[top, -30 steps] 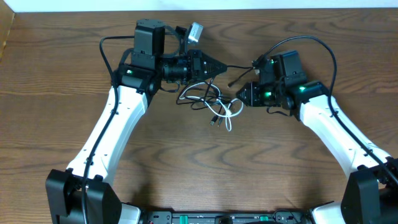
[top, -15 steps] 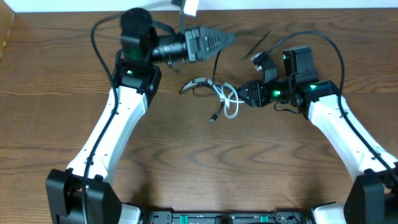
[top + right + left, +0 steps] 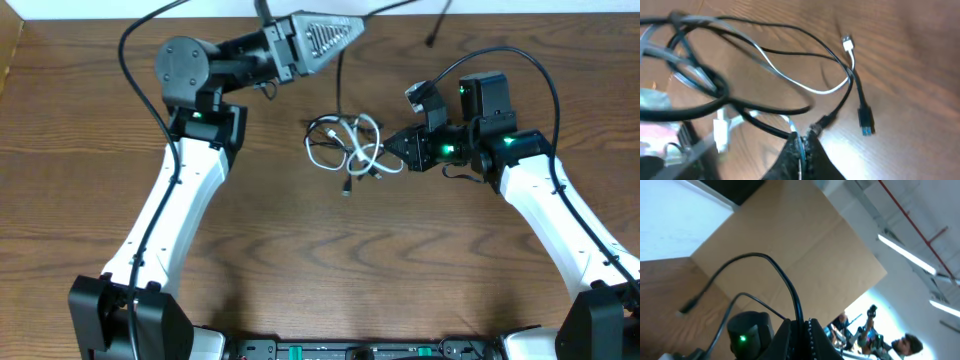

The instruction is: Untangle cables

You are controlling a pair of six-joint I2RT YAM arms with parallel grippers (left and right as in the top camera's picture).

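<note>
The black cable (image 3: 340, 92) hangs from my left gripper (image 3: 350, 28), which is raised high over the table's far edge and shut on it. The cable's free end (image 3: 432, 42) dangles in the air. In the left wrist view the black cable (image 3: 785, 282) arcs out of the shut jaws (image 3: 801, 326). The white cable (image 3: 366, 152) hangs looped with the black one in a tangle above the table. My right gripper (image 3: 397, 152) is shut on the white cable (image 3: 790, 80) at the tangle's right side, with its jaws (image 3: 802, 137) well above the table. A white plug (image 3: 847, 43) and a black plug (image 3: 865, 122) hang nearby.
The wooden table (image 3: 320, 270) ends at a white wall along the far edge (image 3: 560, 8). A cardboard panel (image 3: 805, 245) stands behind the table. The right arm's own thick black wire (image 3: 530, 70) loops above its wrist.
My left gripper has risen and swung up and back with the black cable, pulling it out of the tangle. The tangle has shifted. The right gripper has stayed almost in place.
</note>
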